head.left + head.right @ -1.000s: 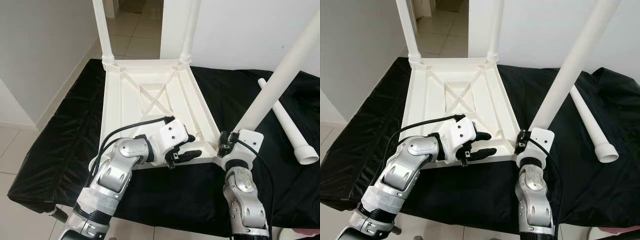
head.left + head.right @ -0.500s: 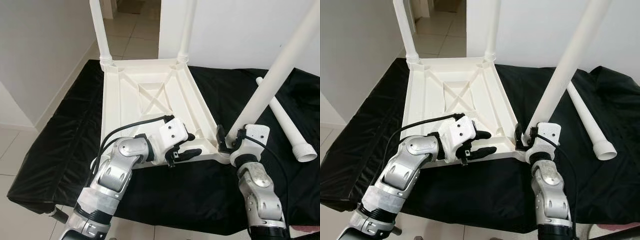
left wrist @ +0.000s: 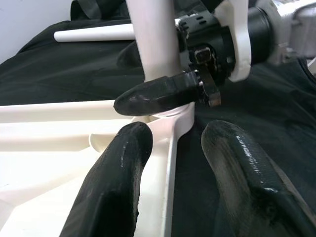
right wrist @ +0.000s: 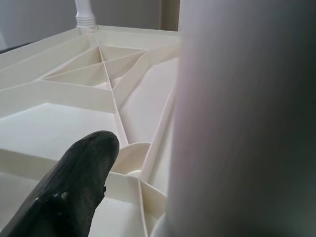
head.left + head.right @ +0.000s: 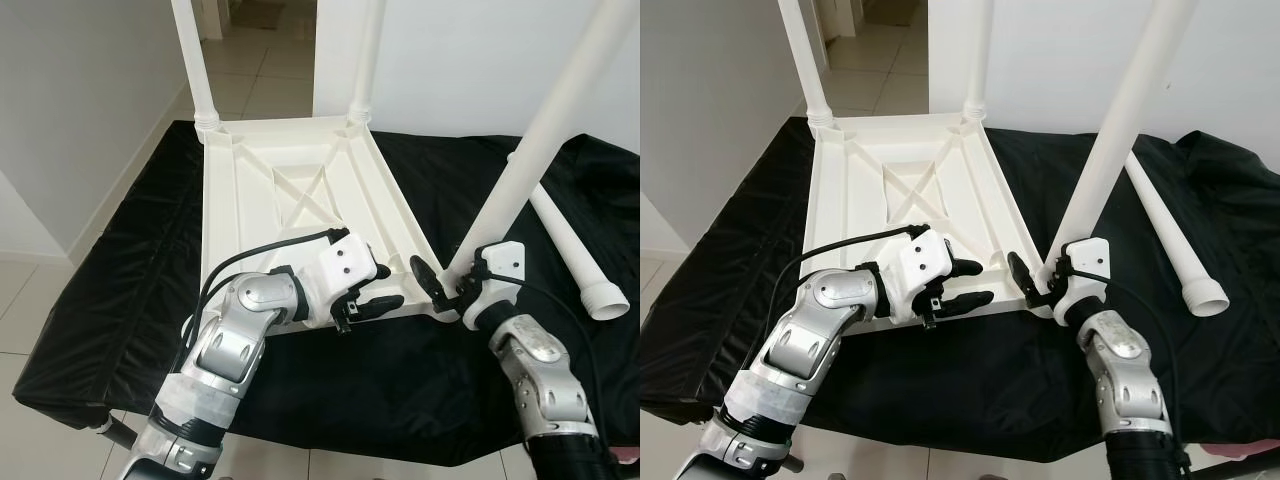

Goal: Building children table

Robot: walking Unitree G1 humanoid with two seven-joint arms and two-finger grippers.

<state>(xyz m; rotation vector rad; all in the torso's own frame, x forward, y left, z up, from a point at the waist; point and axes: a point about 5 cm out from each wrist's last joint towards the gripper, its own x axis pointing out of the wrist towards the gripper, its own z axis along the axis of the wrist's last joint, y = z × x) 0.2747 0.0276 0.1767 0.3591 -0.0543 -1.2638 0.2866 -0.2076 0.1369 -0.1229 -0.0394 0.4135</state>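
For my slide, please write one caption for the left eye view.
Left tool hovers open at the upturned tabletop while the right tool seats the third leg.

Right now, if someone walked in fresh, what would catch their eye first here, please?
The upturned white tabletop on the black cloth, two legs standing at its far corners. At its near right corner the right gripper works a third leg; the left gripper hovers open at the near edge.

The upturned table top is creamy white, like its legs and the loose leg. The cloth on the counter is glossy black. The arms are silver, each tool's fingers black, the floor tiles pale.
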